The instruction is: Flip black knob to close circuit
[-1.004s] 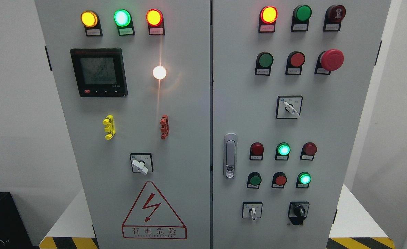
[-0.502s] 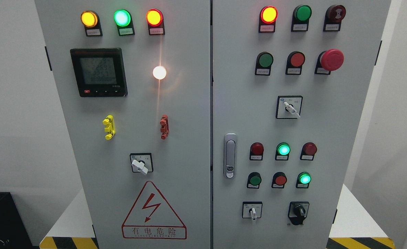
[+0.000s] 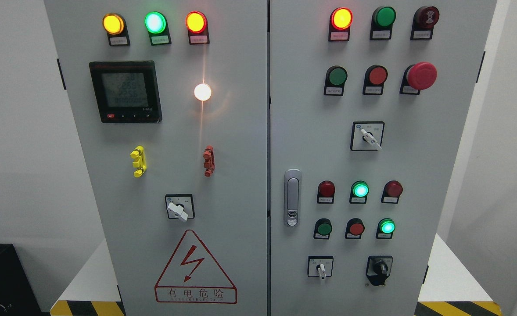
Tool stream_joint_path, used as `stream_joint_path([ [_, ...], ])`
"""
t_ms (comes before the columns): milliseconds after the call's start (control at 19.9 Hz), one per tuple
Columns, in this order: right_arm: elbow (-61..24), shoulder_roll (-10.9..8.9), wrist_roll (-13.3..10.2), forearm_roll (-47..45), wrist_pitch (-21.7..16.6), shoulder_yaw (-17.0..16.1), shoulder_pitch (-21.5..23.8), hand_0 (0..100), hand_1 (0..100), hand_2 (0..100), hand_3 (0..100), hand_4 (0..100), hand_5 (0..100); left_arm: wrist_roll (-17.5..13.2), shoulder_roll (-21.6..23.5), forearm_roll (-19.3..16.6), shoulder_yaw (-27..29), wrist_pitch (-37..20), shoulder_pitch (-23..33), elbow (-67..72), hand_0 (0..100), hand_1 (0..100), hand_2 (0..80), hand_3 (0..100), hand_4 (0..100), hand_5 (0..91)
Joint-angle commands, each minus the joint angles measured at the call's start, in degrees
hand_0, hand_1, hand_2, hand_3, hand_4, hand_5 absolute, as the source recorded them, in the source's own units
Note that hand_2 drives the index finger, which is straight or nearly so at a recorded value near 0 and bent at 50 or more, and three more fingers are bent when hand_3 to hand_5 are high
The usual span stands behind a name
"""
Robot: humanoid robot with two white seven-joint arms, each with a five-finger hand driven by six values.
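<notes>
The black knob sits at the lower right of the grey cabinet's right door, on a black square plate, its grip pointing roughly straight down. Left of it is a small white-handled selector switch. Neither of my hands nor any arm shows in the head view.
The right door also carries several red and green lamps and buttons, a red mushroom stop button, a white selector and a silver door latch. The left door holds a meter display, a white-handled switch and a red warning triangle.
Only the digits on the meter display have changed; the knob and everything else stand as before.
</notes>
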Motion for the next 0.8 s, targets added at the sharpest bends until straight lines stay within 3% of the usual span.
stream_joint_path([
  [0,-11.76,-0.56,-4.10,0.70,-1.16,5.89,-0.21,0,21,47,64,60,47,-0.02,-0.01,0.00,0.00,-0.05,1.23,-1.32,12,56,0.0,0,0,0.0],
  [50,-13.17,-0.99,-5.15,2.79,-1.07,6.16,-0.38,0,22,49,66,63,51,-0.02,-0.01,0.00,0.00,-0.05,1.23,-1.32,12,56,0.0,0,0,0.0],
  [151,-15.90,-2.31,-9.53,10.42,-0.90,5.81,-0.56,0,22,55,70,66,57,-0.02,-0.01,0.00,0.00,-0.05,1.23,-1.32,12,56,0.0,0,0,0.0],
  [251,-20.46,-2.23,-12.45,16.67,0.15,5.02,-0.56,0,22,67,79,72,68,-0.02,-0.01,0.00,0.00,-0.05,1.23,-1.32,12,56,0.0,0,0,0.0],
  [402,-30.12,-1.96,-12.37,24.22,4.54,0.99,0.66,0,22,80,90,80,82,-0.02,-0.01,0.00,0.00,-0.05,1.23,-1.32,12,56,0.0,0,0,0.0],
  [502,-34.09,-1.70,-12.46,29.94,4.81,-0.25,0.84,0,21,85,95,83,87,-0.02,-0.01,0.00,0.00,-0.05,1.23,-1.32,12,56,0.0,0,0,0.0],
  [753,-43.76,-0.73,-12.28,32.87,10.17,0.27,0.93,0,19,89,100,88,96,-0.02,-0.01,0.00,0.00,-0.05,1.23,-1.32,12,56,0.0,0,0,0.0],
])
